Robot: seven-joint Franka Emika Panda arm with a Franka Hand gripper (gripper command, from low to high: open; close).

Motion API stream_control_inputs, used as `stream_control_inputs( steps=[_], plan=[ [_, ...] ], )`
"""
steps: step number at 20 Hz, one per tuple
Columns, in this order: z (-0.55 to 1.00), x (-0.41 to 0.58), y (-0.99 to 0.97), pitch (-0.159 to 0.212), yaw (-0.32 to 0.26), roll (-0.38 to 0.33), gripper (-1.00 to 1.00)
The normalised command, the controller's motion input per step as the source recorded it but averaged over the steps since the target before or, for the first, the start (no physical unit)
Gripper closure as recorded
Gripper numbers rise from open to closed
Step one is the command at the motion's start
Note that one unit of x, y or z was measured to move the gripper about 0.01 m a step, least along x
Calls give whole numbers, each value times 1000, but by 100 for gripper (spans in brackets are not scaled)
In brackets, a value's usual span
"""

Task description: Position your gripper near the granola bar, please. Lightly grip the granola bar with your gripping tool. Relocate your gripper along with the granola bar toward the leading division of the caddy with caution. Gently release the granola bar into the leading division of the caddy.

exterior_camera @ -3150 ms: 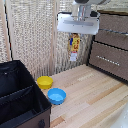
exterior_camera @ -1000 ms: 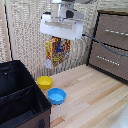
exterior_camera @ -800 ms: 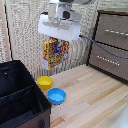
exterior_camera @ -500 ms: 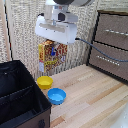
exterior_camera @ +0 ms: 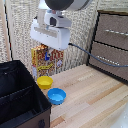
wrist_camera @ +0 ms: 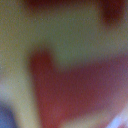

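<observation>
A home-like room staged for robot trials: a pale wooden table (exterior_camera: pixel 95 95) stands before woven reed-style blinds (exterior_camera: pixel 22 30). A brown wooden drawer cabinet (exterior_camera: pixel 111 42) sits at the exterior view's right, beside a white robot arm (exterior_camera: pixel 57 17).

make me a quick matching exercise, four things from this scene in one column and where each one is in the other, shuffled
Things:
1. granola bar
2. yellow bowl
3. caddy
4. wooden drawer cabinet

Places:
A. at the exterior view's right edge
B. hanging in the air under the tool
C. at the exterior view's lower left
D. on the table, between the caddy and the blue bowl

Pairs: 1-B, 2-D, 3-C, 4-A
</observation>
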Motion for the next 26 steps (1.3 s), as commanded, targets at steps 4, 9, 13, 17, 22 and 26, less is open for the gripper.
stream_control_inputs(
  steps=[4,9,13,17,22,26],
  plan=[
    [103,0,703,38,-126,0,100],
    [35,0,725,67,-109,0,100],
    [11,0,733,78,-102,0,100],
    [22,0,726,77,-102,0,100],
    [22,0,731,74,-103,0,100],
    [36,0,729,69,-106,0,100]
  ],
)
